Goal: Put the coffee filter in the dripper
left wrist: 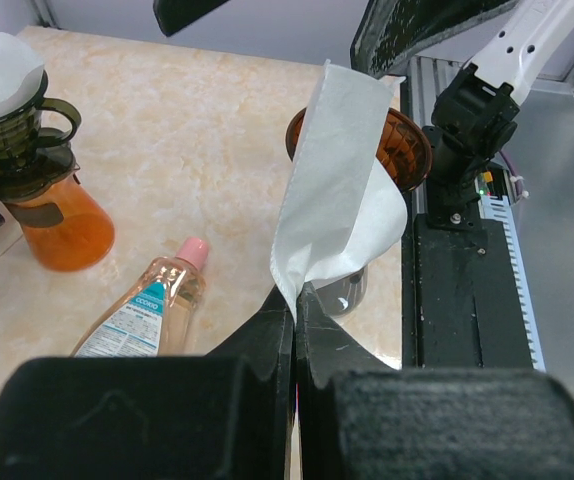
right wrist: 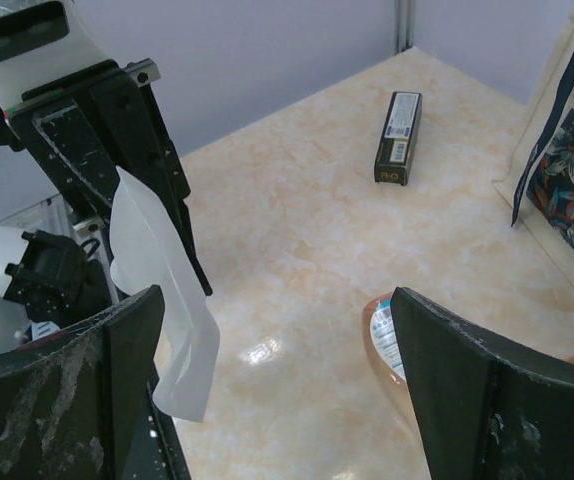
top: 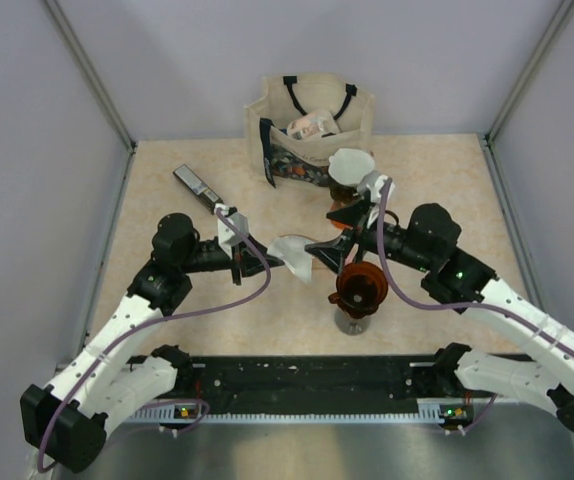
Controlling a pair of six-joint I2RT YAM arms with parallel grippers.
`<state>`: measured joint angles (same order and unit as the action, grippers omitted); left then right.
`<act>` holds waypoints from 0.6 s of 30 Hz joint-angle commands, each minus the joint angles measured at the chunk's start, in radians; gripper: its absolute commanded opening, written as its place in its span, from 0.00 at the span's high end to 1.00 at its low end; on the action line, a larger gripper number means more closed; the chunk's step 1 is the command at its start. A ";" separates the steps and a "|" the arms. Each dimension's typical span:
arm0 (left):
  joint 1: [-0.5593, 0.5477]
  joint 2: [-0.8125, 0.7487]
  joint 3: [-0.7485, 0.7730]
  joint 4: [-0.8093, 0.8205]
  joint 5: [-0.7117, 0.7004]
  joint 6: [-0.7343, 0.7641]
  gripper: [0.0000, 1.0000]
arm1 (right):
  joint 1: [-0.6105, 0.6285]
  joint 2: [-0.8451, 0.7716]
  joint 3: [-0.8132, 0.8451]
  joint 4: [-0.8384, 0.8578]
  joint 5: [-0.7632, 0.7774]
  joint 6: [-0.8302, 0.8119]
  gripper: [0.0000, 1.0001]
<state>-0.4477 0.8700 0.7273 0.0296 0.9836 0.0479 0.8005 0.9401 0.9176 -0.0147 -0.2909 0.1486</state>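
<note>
Left gripper (top: 271, 262) clamped shut on one edge of the white paper coffee filter (top: 295, 256), held clear of the table. Right gripper (top: 338, 232) spread wide at the filter's 2 o'clock. Brown ribbed dripper (top: 359, 286) at its 4 o'clock.

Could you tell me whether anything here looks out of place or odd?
Yes: a small bottle lies on its side on the table near the orange carafe, rather than upright; nothing looks spilled. The paper filter is pinched folded flat in the left gripper, not opened into a cone.

R end effector (top: 336, 231) crowds dripper (top: 359, 288), bag (top: 312, 135) behind
</note>
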 commanded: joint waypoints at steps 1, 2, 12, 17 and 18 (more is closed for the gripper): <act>0.000 -0.009 0.003 0.013 0.024 0.015 1.00 | -0.004 0.022 0.073 0.035 0.004 -0.034 0.04; 0.000 -0.011 0.003 0.012 0.023 0.015 1.00 | -0.003 0.028 0.078 0.035 0.006 -0.037 0.04; 0.000 -0.019 0.003 0.010 0.021 0.015 1.00 | -0.003 0.058 0.072 0.019 -0.022 -0.038 0.04; 0.001 -0.019 0.004 0.010 0.027 0.013 1.00 | -0.003 0.083 0.075 0.018 -0.045 -0.027 0.04; 0.000 -0.019 0.004 0.010 0.029 0.017 1.00 | -0.003 0.088 0.075 0.018 -0.056 -0.024 0.04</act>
<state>-0.4477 0.8700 0.7273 0.0292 0.9840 0.0521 0.8005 1.0126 0.9524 -0.0154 -0.3107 0.1284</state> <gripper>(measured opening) 0.012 0.958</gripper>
